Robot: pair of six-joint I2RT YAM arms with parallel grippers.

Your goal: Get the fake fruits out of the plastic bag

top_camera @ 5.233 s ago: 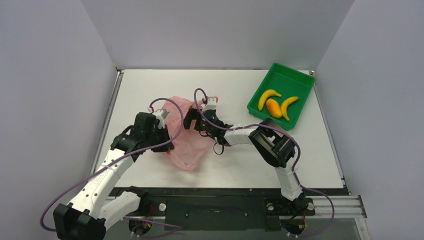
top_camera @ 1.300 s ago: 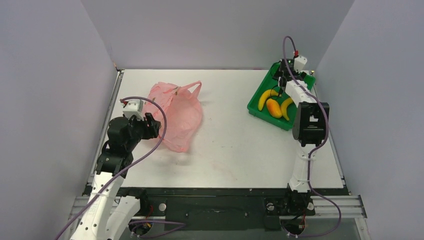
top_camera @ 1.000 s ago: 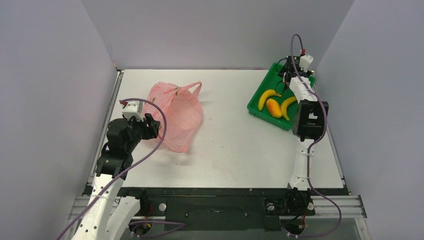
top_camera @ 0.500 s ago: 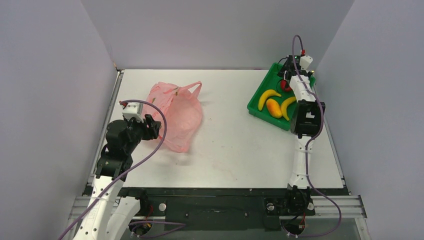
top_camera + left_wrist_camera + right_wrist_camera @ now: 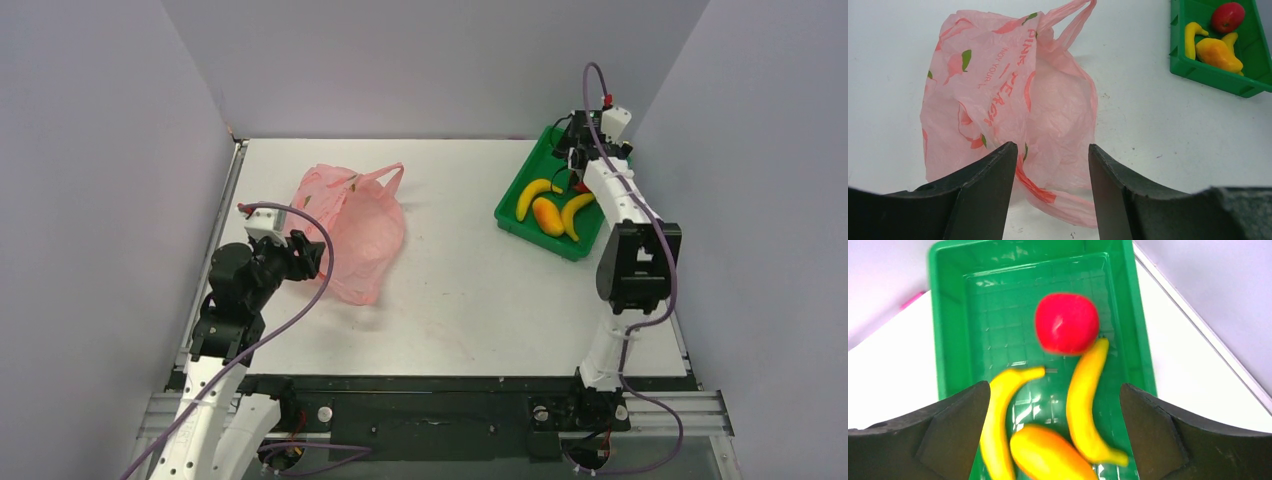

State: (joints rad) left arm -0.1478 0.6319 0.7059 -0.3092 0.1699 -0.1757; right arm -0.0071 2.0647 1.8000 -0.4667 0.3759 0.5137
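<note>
The pink plastic bag [image 5: 350,225] lies flat and crumpled on the white table, its loop handles pointing to the back. My left gripper [image 5: 305,255] hovers at the bag's near left edge, open, with the bag [image 5: 998,100] and the green tray showing beyond its fingers [image 5: 1050,150]. Two yellow bananas [image 5: 1085,405] [image 5: 1000,425], an orange mango [image 5: 1048,455] and a round red fruit [image 5: 1066,323] lie in the green tray [image 5: 935,315]. My right gripper [image 5: 1053,390] hangs above them, open wide and empty.
The green tray [image 5: 530,232] sits at the back right corner, close to the right wall. Grey walls enclose the table on three sides. The right arm's elbow [image 5: 637,265] stands tall over the table's right side.
My right gripper has opened wide and the red fruit now lies loose in the tray. The right elbow swung right and nearer. The left arm and the bag have hardly moved.
</note>
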